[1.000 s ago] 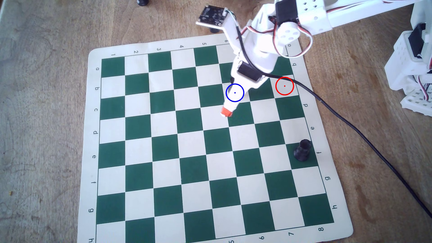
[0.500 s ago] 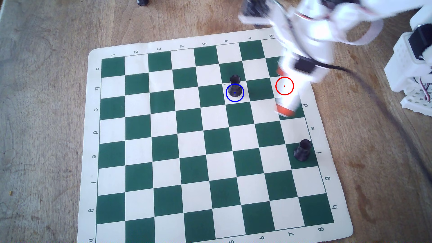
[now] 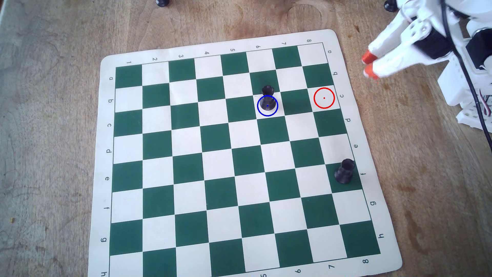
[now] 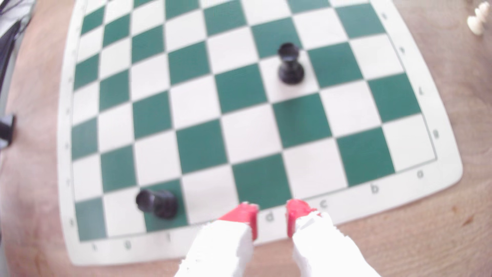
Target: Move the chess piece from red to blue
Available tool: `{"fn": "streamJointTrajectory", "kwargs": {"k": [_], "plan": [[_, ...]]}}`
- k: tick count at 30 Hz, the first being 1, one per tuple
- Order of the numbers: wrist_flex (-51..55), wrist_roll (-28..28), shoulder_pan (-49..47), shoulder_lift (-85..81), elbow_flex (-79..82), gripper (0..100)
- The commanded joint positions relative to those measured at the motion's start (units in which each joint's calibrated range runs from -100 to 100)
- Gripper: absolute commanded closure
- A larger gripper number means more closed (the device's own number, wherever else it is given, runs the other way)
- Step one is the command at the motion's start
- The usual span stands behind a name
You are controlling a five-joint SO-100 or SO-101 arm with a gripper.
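The black chess piece (image 3: 267,99) stands upright with its base inside the blue circle (image 3: 258,109) on a white square; it also shows in the wrist view (image 4: 290,64). The red circle (image 3: 324,98) near the board's right edge has nothing in it. My gripper (image 3: 369,64) hovers off the board's upper right corner, well away from both circles. In the wrist view its orange-red fingertips (image 4: 246,213) stand apart with nothing between them, and the gripper (image 4: 272,210) hangs over the board's near rim.
A twin black piece (image 3: 344,171) stands on a green square by the board's right edge, also in the wrist view (image 4: 157,203). Dark pieces (image 3: 162,2) sit off the board at the top. A white piece (image 4: 478,21) lies on the wooden table (image 3: 53,133).
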Motion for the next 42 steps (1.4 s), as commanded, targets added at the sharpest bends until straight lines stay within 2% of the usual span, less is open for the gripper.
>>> {"fn": "streamJointTrajectory", "kwargs": {"k": [1,5,9,10,14,15,16,18,19,22,23,28,31,33,35,37,42], "plan": [[-1.33,0.49,3.23,-9.84,0.69,100],[-10.01,0.10,4.16,-18.84,4.41,100],[-33.27,-1.32,4.09,-19.94,8.94,100],[-43.35,-1.12,4.56,-20.11,11.93,100],[-62.59,-1.42,8.00,-21.90,21.18,100],[-76.76,-0.98,9.87,-21.90,27.98,100],[-83.48,-0.29,10.42,-21.90,31.15,100],[-93.80,1.37,10.66,-21.98,35.33,100],[-102.56,2.93,10.50,-21.98,38.32,100],[-112.71,4.69,10.27,-21.98,38.95,100],[-120.82,4.93,9.72,-21.98,38.95,100],[-140.15,6.50,8.62,-22.07,38.95,100],[-147.44,6.54,7.61,-22.07,38.95,100],[-157.43,2.88,6.90,-22.07,38.95,96],[-162.84,1.12,6.75,-22.07,38.95,95],[-166.60,0.88,6.51,-22.07,38.95,95],[-166.60,5.23,6.12,-22.07,38.95,95]]}}
